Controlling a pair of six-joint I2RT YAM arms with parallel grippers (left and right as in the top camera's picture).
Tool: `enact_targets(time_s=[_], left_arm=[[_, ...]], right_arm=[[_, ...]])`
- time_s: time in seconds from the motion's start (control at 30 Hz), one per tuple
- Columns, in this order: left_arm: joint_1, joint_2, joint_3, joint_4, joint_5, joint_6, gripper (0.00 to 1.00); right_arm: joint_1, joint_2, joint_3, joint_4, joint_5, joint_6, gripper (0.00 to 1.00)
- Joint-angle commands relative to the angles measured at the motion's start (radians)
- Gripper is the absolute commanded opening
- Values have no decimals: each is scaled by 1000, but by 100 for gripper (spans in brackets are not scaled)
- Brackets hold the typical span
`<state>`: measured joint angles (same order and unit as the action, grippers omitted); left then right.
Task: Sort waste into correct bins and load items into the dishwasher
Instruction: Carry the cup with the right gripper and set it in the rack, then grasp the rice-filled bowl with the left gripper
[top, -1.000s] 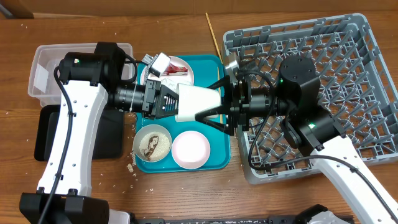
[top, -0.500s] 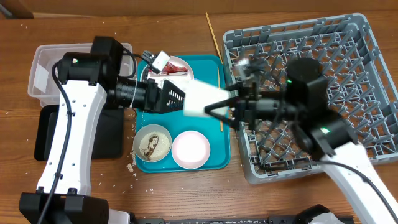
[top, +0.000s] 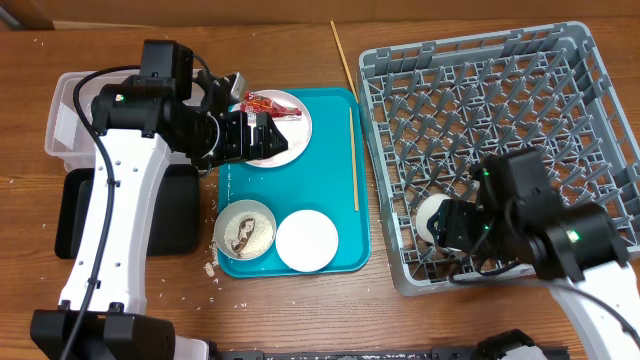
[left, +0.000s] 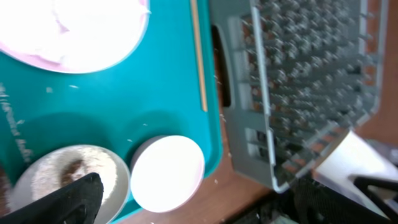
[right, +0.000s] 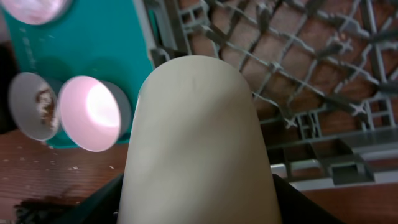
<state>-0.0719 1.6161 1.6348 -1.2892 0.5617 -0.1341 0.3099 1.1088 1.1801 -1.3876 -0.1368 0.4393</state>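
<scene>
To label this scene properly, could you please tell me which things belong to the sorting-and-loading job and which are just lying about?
Job: cup, plate, wrapper, bowl, pink dish, chopsticks, rack, clear tub, black tray.
Lying about: teal tray, which only carries the dishes.

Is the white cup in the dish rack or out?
In: from overhead the white cup lies within the dish rack's walls, held by the right gripper. Whether it rests on the lattice, cannot tell.
</scene>
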Motion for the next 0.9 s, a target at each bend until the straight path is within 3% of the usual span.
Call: enact_targets(time_s=[0.0, 0.13, 0.3, 0.43, 0.6, 0.77, 0.87], left_arm=[[-52, -6, 5, 22, -159, -105, 100], [-131, -7, 5, 18, -290, -144, 100], [-246, -22, 5, -49, -530, -223, 100], [-259, -66, 4, -142, -602, -332, 100], [-259, -74, -70, -133, -606, -394, 100], [-259, -72, -336, 77, -478, -473, 72], [-259, -72, -478, 234, -411, -509, 63]], right_arm=[[26, 69, 22, -11, 46, 26, 62], [71, 158, 21, 12, 89, 44, 65], [76, 274, 20, 51, 172, 59, 80], [76, 280, 30, 70, 150, 59, 98], [76, 200, 102, 170, 150, 60, 100], [76, 157, 124, 238, 143, 60, 100], [76, 159, 124, 238, 142, 60, 100]])
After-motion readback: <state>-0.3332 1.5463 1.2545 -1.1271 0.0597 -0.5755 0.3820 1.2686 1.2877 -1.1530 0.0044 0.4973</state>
